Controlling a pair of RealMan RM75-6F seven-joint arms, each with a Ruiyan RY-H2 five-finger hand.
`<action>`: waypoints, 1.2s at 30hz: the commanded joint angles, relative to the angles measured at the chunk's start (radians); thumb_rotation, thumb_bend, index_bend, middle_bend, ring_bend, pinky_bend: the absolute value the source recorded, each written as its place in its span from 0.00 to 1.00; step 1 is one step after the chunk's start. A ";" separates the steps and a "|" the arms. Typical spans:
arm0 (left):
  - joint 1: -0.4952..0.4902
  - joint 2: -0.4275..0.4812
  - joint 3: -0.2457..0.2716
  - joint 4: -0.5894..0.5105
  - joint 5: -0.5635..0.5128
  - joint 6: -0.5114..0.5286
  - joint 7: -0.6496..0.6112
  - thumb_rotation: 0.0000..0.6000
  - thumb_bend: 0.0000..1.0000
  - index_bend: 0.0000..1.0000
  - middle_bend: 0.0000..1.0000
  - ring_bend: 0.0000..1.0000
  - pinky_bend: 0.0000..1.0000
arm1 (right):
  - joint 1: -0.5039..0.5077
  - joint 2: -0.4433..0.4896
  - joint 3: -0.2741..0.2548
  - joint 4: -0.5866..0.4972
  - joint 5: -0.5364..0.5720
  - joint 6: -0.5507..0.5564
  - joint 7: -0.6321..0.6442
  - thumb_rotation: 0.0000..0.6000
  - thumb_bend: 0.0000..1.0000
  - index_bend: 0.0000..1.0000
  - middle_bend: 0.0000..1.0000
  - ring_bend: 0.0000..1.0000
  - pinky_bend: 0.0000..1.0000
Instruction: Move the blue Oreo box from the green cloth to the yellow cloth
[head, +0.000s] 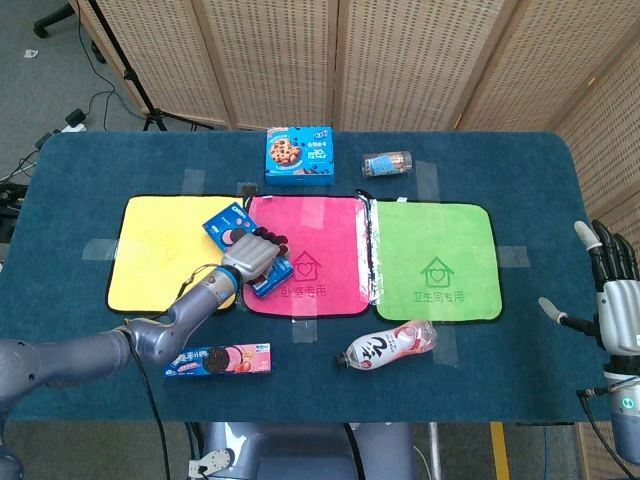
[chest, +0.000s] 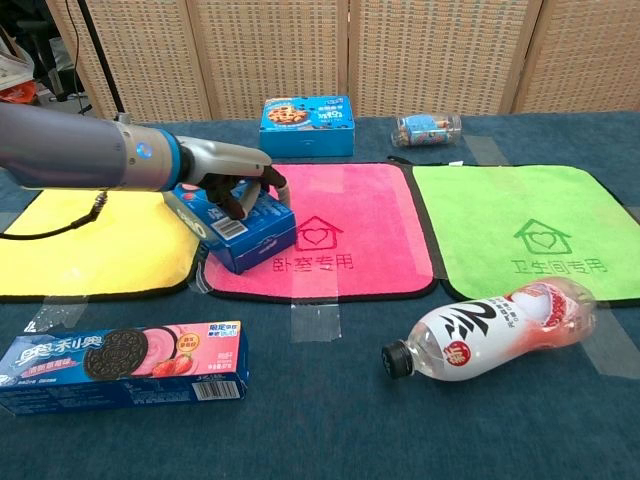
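My left hand (head: 252, 255) (chest: 238, 186) grips the blue Oreo box (head: 233, 232) (chest: 232, 222) from above. The box is tilted and hangs over the seam between the yellow cloth (head: 165, 250) (chest: 90, 248) and the pink cloth (head: 320, 250) (chest: 350, 230). The green cloth (head: 436, 258) (chest: 530, 225) lies at the right with nothing on it. My right hand (head: 612, 300) is at the table's far right edge in the head view, fingers spread, holding nothing.
A pink-flavour Oreo box (head: 218, 359) (chest: 120, 363) lies near the front left. A drink bottle (head: 390, 345) (chest: 495, 330) lies on its side in front of the green cloth. A blue cookie box (head: 300, 152) (chest: 306, 124) and a small jar (head: 386, 163) (chest: 427, 129) sit at the back.
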 joint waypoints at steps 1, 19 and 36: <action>0.044 0.047 0.022 -0.035 0.065 -0.004 -0.050 1.00 1.00 0.32 0.18 0.14 0.20 | 0.000 0.000 0.000 -0.001 0.000 -0.002 -0.002 1.00 0.00 0.00 0.00 0.00 0.00; 0.204 0.166 0.060 -0.036 0.319 0.019 -0.251 1.00 1.00 0.31 0.18 0.14 0.20 | 0.001 -0.002 0.001 -0.012 -0.005 -0.011 -0.015 1.00 0.00 0.00 0.00 0.00 0.00; 0.302 0.217 0.040 0.027 0.451 0.079 -0.417 1.00 1.00 0.30 0.12 0.08 0.18 | 0.001 -0.003 -0.002 -0.026 -0.016 -0.011 -0.029 1.00 0.00 0.00 0.00 0.00 0.00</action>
